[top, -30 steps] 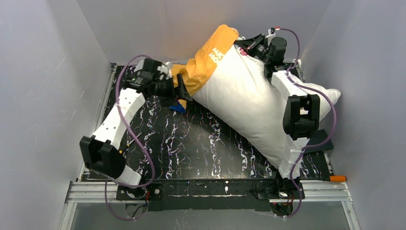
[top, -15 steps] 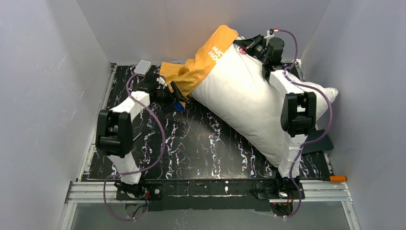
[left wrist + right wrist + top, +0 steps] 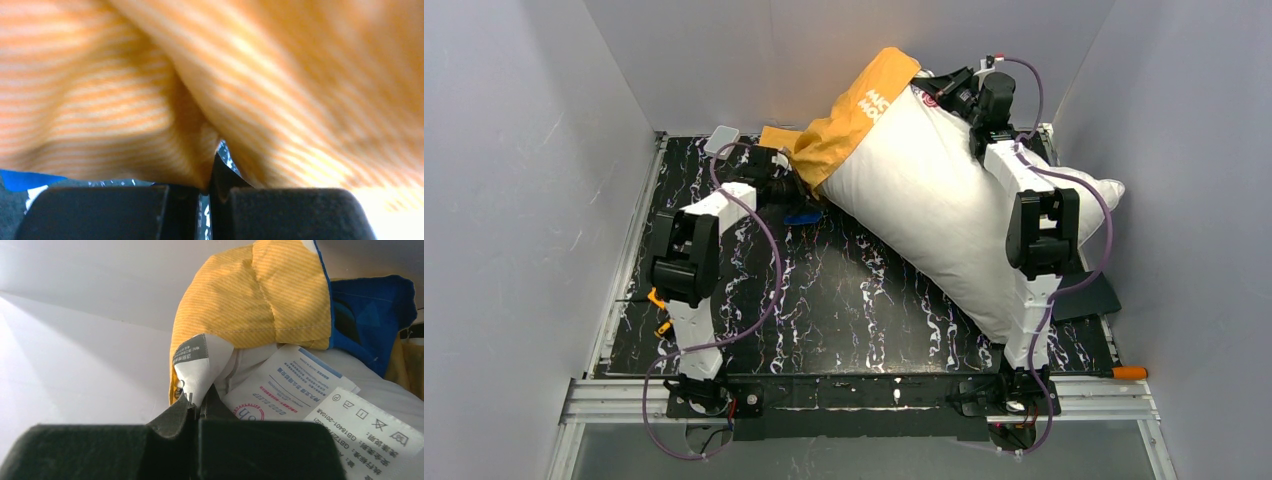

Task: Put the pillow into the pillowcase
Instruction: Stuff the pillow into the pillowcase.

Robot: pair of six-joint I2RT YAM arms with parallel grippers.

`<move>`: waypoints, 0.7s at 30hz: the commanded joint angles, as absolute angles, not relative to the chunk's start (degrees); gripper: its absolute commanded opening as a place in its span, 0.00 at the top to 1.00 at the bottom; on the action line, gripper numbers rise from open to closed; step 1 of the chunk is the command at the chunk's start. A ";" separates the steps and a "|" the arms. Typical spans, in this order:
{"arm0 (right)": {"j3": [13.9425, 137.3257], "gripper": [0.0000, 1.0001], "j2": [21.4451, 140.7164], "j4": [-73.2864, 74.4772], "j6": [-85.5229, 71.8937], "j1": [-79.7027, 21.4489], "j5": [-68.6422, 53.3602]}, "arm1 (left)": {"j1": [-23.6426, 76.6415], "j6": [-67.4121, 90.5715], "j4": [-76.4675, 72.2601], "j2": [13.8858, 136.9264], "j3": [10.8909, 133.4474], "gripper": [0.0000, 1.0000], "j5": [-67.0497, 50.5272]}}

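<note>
The pillow [image 3: 944,220] lies slanted across the mat, its far end raised against the back wall. The pillowcase [image 3: 856,118], orange side out, covers that raised end; a scrap of its blue side [image 3: 802,216] shows on the mat. My left gripper [image 3: 796,186] is at the pillowcase's lower edge. In the left wrist view it [image 3: 209,186] is shut on a fold of orange striped fabric [image 3: 150,100]. My right gripper [image 3: 936,95] is at the top corner of the pillow. It [image 3: 198,407] is shut on a white label [image 3: 200,365] there, beside the pillowcase's hem [image 3: 250,295].
Grey walls close in the black marbled mat [image 3: 824,310] on three sides. A small grey box [image 3: 722,139] sits at the back left. A flat black piece [image 3: 1099,298] lies under the pillow's right end, and an orange-tipped tool [image 3: 1129,373] rests on the front rail.
My left arm has folded in and reached further under the pillowcase's lower edge. Its gripper, open before, has shut on the orange fabric. The right arm has barely moved.
</note>
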State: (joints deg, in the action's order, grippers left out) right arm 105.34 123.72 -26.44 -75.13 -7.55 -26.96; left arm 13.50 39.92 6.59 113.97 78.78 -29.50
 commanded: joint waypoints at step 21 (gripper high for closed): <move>113.34 0.99 121.28 -39.82 -80.27 -7.12 -20.17 | 40.87 7.04 36.96 92.54 78.24 1.00 -20.57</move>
State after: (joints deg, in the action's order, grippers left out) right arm 108.55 124.25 -27.62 -76.62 -7.33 -28.32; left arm 34.35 19.03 26.50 88.58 74.59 -24.71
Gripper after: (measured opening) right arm 0.058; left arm 0.017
